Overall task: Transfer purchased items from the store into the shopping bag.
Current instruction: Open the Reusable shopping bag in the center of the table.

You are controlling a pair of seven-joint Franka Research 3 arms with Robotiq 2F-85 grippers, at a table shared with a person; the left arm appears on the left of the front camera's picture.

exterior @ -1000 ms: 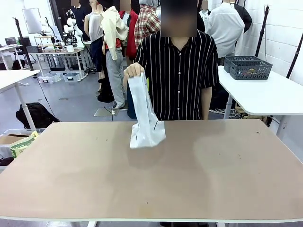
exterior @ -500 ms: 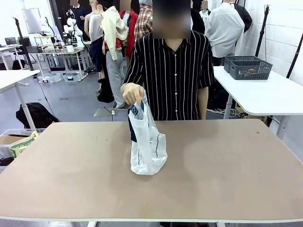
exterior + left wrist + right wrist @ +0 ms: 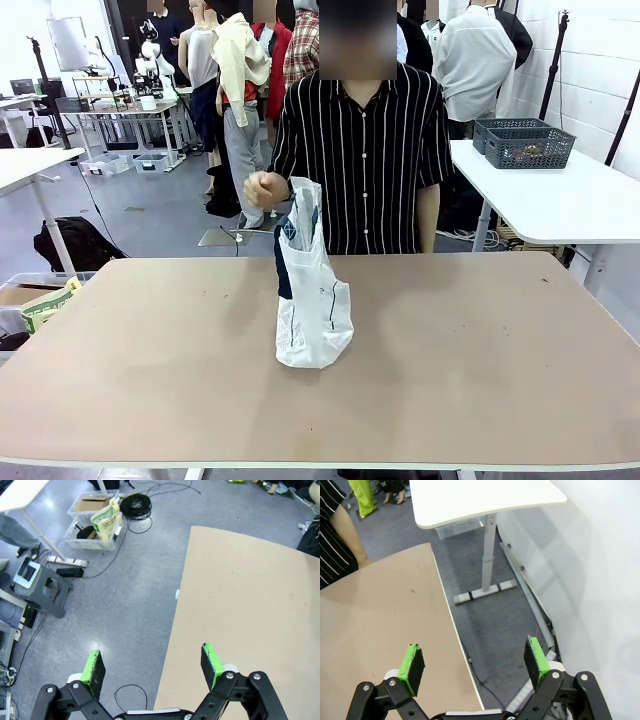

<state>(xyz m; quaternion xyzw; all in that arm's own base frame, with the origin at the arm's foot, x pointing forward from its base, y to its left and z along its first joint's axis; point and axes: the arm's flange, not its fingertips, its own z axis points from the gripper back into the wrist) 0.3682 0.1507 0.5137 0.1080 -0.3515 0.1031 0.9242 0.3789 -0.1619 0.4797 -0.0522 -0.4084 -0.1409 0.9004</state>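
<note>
1. The white crinkly plastic shopping bag [image 3: 313,310] stands on the tan table [image 3: 480,380], by the person's hand [image 3: 265,188].
2. The left gripper [image 3: 152,660] is spread wide, holding nothing.
3. The right gripper [image 3: 474,656] is the same.

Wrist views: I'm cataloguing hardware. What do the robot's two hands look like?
The left hand and right hand match: black linkage frames with small silver pivot screws, two fingers each, tipped with bright green pads.
</note>
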